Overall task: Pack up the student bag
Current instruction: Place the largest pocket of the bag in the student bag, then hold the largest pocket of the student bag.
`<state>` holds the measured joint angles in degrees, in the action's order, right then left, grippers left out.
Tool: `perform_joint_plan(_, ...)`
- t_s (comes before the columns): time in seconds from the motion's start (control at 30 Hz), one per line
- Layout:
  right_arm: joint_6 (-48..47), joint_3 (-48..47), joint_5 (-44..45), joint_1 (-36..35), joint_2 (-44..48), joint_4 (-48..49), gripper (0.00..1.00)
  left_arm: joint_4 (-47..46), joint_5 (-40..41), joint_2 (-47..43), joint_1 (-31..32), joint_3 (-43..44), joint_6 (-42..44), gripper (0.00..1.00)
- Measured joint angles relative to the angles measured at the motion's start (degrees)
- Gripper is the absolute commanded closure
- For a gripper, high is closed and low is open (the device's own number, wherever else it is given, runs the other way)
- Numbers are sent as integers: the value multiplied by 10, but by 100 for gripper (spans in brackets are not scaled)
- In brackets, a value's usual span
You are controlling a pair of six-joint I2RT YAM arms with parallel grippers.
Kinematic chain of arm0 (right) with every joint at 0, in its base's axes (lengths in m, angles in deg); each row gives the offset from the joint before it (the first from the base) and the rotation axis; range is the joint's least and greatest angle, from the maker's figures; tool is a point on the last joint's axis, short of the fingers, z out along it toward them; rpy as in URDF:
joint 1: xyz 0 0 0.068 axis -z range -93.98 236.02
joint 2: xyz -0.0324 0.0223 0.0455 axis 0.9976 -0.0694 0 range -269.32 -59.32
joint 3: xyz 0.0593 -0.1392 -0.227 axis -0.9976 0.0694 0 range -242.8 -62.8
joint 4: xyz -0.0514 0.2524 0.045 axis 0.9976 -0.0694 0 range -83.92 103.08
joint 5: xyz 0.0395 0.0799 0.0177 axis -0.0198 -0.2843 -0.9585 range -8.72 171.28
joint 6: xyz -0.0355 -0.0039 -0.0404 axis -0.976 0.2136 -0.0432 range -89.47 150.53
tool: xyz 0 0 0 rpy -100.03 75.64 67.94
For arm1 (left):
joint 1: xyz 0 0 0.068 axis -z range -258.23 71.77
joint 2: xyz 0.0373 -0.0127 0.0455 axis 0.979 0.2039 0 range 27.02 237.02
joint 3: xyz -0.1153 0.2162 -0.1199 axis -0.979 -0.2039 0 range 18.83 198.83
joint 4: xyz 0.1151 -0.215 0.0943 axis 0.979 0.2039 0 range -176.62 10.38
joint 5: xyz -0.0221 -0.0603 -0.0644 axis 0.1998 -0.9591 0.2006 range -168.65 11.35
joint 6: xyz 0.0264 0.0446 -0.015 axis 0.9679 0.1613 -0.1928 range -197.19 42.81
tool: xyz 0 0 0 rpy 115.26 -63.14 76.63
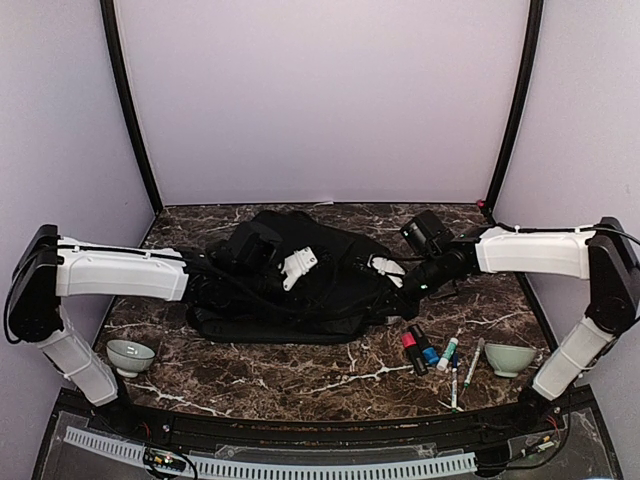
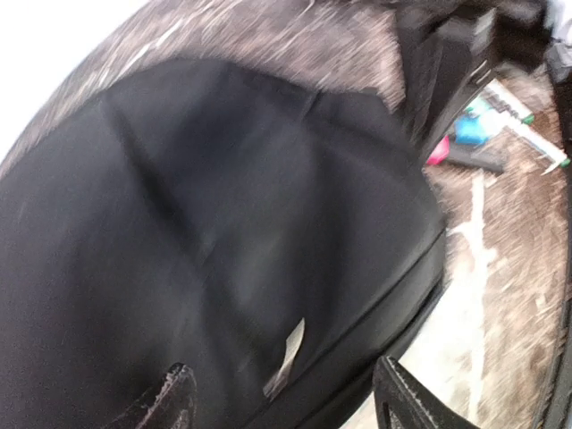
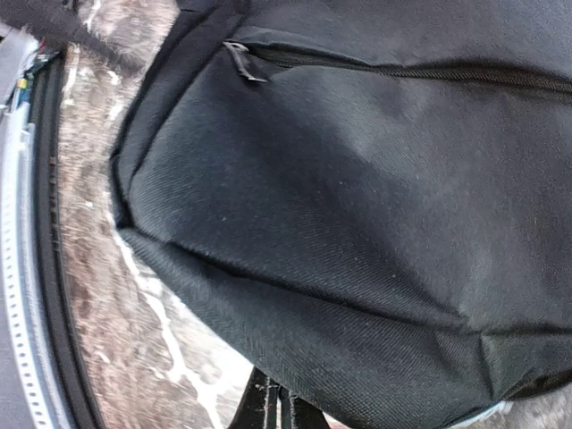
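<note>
The student bag lies flat in the middle of the table, its long axis running left to right, with an arm reaching in at each end. The left gripper hangs over the bag's middle, jaws spread wide and empty, black fabric directly beneath. The right gripper is closed at the bag's right end, and the markers lie near and right of it, so the right arm looks better placed to fetch them

black fabric student bag lies flat, slightly crumpled, center of the top view on the marble tabletop, zipper closed.
</note>
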<state>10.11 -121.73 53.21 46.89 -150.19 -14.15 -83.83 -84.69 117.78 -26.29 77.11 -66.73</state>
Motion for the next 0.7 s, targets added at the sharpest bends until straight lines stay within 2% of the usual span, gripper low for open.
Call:
perform_joint_plan(0.2, 10, -10, -20, -8, -13, -9, 100, -58, -19, 42, 38, 40, -4, 28)
perform_joint_plan(0.43, 13, -10, -21, -8, -13, -14, 100, -92, -61, 125, 38, 100, -30, 28)
perform_joint_plan(0.6, 15, -7, -21, -8, -13, -14, 100, -108, -86, 159, 39, 109, -59, 28)
perform_joint_plan(0.63, 15, -7, -20, -8, -13, -14, 100, -108, -87, 164, 39, 109, -65, 28)
perform_joint_plan(0.7, 17, -5, -17, -7, -13, -16, 100, -113, -93, 169, 39, 109, -75, 40)
